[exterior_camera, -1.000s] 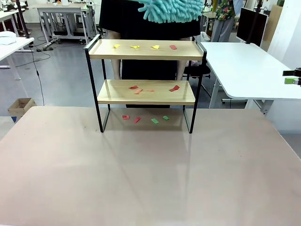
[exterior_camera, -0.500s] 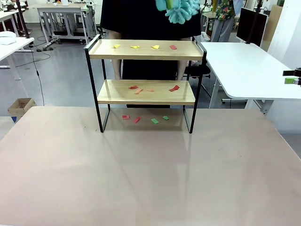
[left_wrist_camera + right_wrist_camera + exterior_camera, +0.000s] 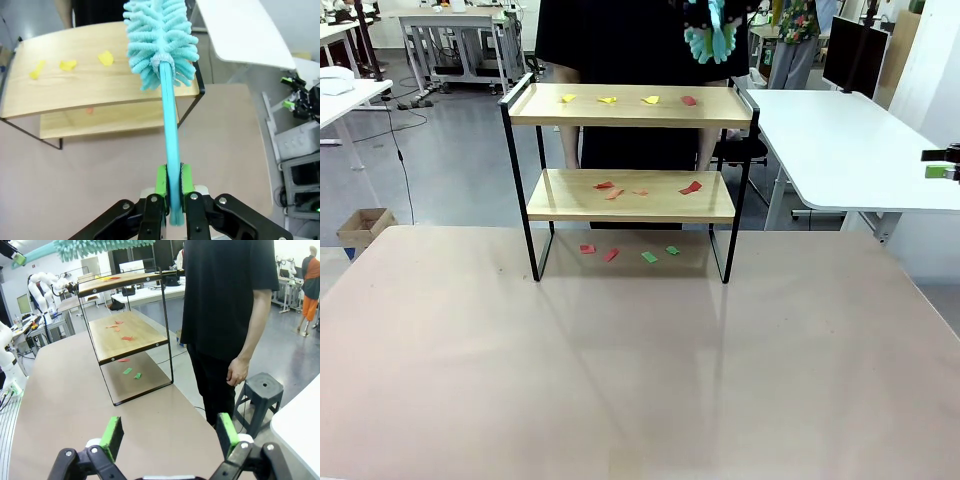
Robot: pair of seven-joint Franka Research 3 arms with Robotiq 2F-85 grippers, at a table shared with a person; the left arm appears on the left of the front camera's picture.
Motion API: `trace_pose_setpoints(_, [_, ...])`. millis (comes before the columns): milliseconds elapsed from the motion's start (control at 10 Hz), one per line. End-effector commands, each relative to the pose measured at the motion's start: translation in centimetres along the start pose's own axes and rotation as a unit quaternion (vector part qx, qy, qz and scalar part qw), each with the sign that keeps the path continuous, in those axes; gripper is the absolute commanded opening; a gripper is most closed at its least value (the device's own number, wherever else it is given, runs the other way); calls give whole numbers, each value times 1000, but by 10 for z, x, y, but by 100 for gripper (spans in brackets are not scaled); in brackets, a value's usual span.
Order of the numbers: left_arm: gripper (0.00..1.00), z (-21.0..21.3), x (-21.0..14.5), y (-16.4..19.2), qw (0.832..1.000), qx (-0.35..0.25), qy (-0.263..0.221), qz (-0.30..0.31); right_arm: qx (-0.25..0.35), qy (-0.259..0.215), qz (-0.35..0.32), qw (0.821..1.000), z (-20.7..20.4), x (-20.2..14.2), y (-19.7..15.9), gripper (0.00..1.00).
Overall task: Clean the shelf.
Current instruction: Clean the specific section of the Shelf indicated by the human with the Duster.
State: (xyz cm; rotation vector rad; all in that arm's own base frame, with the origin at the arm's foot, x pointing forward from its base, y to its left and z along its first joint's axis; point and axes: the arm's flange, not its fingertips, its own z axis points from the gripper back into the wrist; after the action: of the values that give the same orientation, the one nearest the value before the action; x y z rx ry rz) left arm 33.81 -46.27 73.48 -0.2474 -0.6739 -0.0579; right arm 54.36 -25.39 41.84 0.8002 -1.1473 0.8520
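- Front view: fixed at the table's (image 3: 620, 380) near side, facing the shelf (image 3: 570, 197) and person (image 3: 620, 40).
- Left wrist view: high, looking down past the left claw (image 3: 173, 176) and duster (image 3: 160, 35) onto the shelf.
- Right wrist view: low, shelf well ahead of the right claw (image 3: 169, 432); all share it.

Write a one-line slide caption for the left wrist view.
Left gripper clamps a turquoise duster over the shelf, yellow scraps on its top board.

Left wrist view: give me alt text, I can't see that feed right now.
The left gripper is shut on the handle of a teal duster, its fluffy head pointing at the shelf top board. Three yellow scraps lie on that board.
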Motion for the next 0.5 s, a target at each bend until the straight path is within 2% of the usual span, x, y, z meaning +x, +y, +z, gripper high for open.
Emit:
trace_pose_setpoints(0, [14,-10,9,-19,1000,3,4,11,2,2,2,1000,-1,2,2,100])
trace_pose_setpoints(100, [14,-20,6,-22,1000,-9,20,13,2,2,2,1000,-1,2,2,100])
trace_pose_setpoints(400, [14,-44,-3,-29,999,6,40,16,2,2,2,1000,-1,2,2,100])
